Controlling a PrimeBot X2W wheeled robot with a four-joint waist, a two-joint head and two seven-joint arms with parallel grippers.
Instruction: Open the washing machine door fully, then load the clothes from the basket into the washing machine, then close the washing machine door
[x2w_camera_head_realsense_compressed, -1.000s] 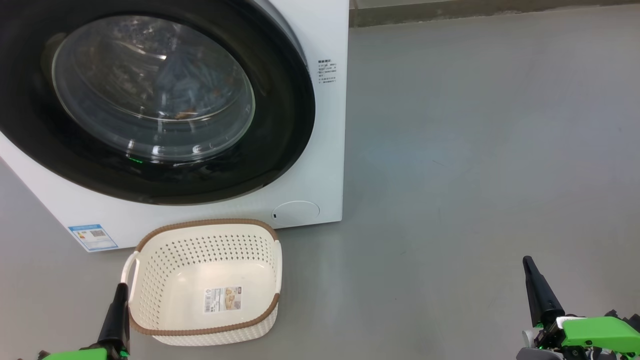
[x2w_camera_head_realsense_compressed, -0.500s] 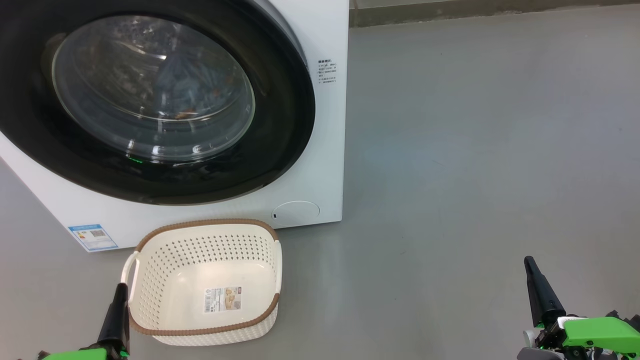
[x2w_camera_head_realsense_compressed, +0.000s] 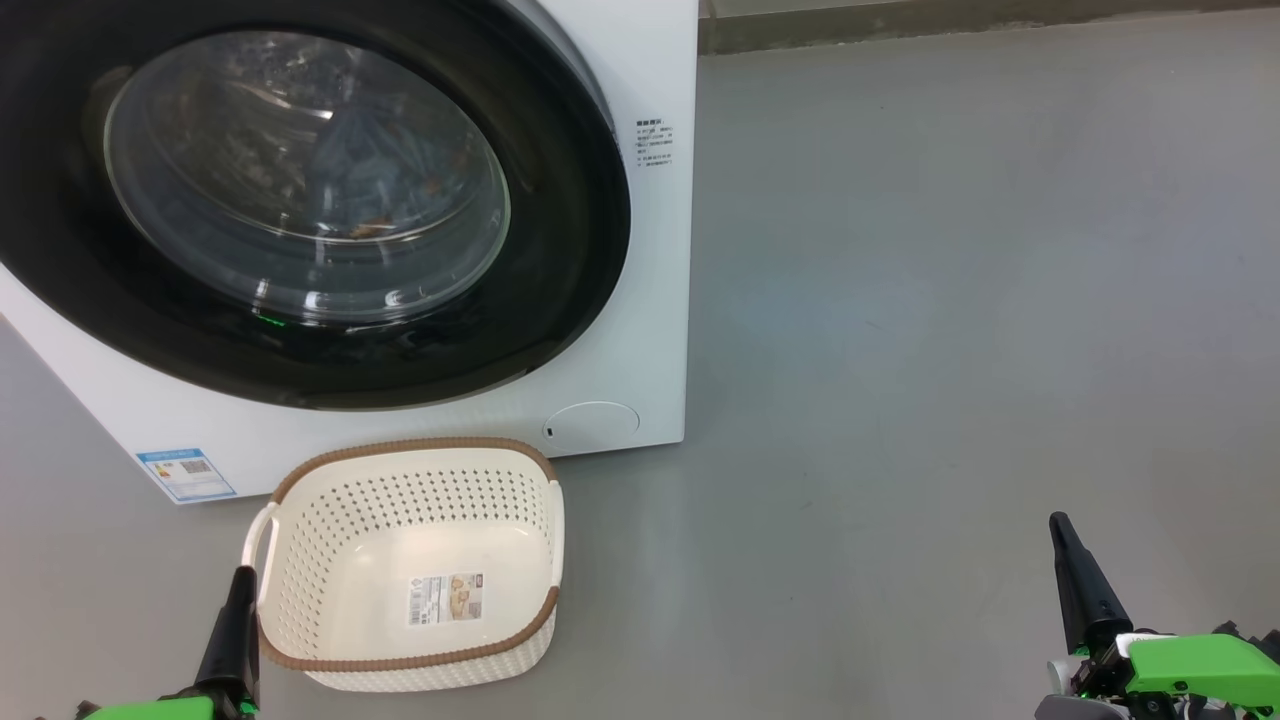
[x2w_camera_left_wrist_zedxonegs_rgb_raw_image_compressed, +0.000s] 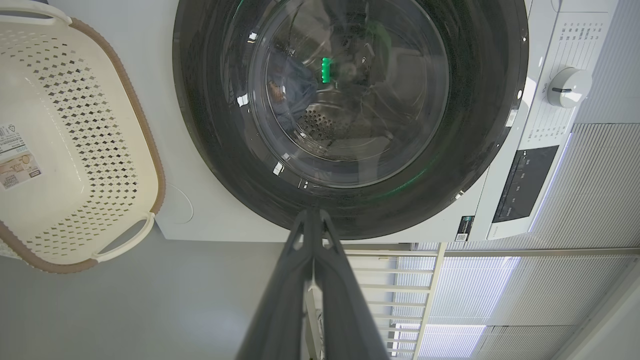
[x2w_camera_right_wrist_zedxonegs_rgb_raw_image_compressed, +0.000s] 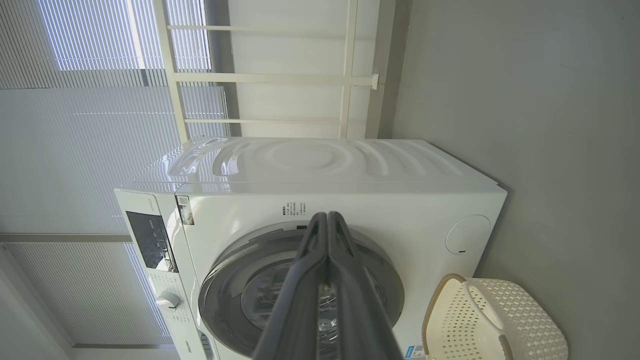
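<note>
Our left gripper has its two dark fingers pressed together tip to tip. It sits low at the near left, just beside the near left corner of the basket; we cannot tell whether it touches it. Our right gripper is pressed together in the same way and hangs over the grey floor at the near right, well apart from the other things. The basket stands on the floor just in front of the washing machine, its far rim near the machine's lower front, below the round white cap. A label sticker lies on the basket's bare bottom. The washing machine door is closed, its wide black rim lying against the white front. Through its glass we see the clothes inside the drum, a bluish heap with a bit of orange-brown. A blue label sits at the lower left of the machine's front. The left wrist view shows a white knob and a dark panel on the machine, and window blinds hang behind it.
</note>
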